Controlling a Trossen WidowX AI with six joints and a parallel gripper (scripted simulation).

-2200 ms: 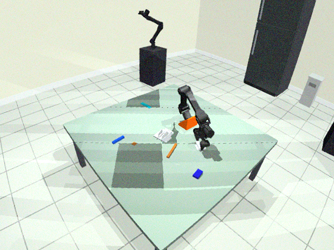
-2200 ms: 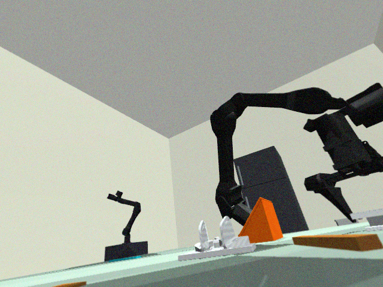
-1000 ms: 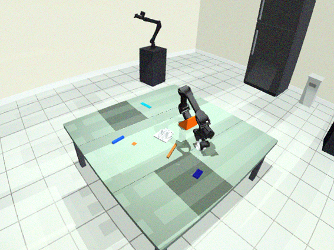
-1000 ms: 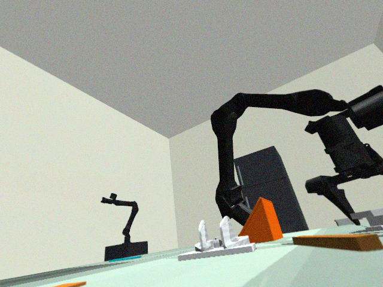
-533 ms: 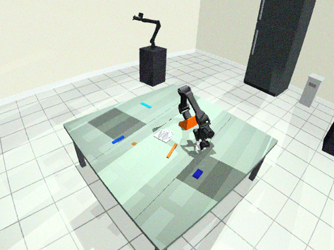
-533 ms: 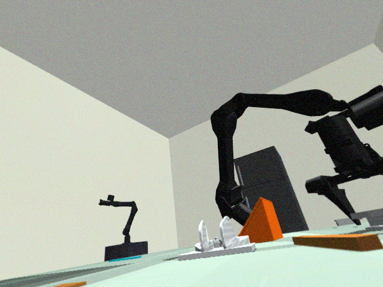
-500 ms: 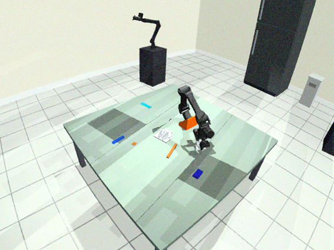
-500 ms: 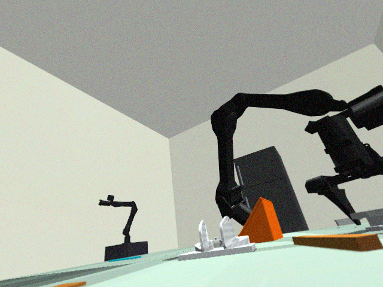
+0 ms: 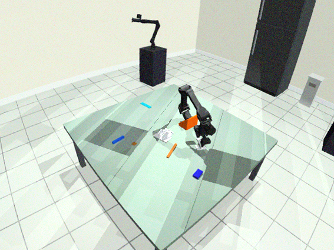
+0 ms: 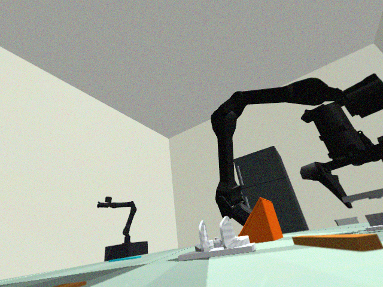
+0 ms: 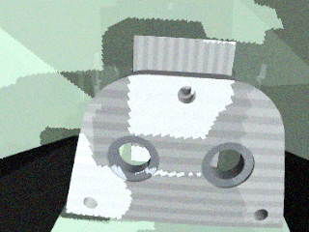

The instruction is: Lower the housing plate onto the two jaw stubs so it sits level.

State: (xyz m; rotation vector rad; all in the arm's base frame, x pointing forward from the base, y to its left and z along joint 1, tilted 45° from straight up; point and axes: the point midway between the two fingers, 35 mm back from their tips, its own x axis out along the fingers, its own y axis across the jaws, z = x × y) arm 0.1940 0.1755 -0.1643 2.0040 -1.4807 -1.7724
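Observation:
The light grey housing plate (image 10: 366, 195) (image 11: 179, 116) has two ringed holes and a rounded edge. My gripper (image 11: 177, 154) is shut on it, with a black finger at either side in the wrist view. In the exterior view the plate hangs a little above two grey blocks (image 10: 346, 220) (image 10: 374, 218); only one finger shows clearly there. The white base (image 9: 160, 137) (image 10: 216, 253) lies on the table, away from the held plate. Two pale upright jaws (image 10: 203, 236) (image 10: 227, 232) stand on it. Their pins are hidden.
An orange wedge (image 9: 190, 123) (image 10: 262, 223) stands between the base and my gripper's side. An orange bar (image 9: 171, 150) (image 10: 337, 241) lies nearby. A blue block (image 9: 197, 174), a blue bar (image 9: 118, 139), a cyan strip (image 9: 145, 105) and a small orange piece (image 9: 134, 143) lie farther out.

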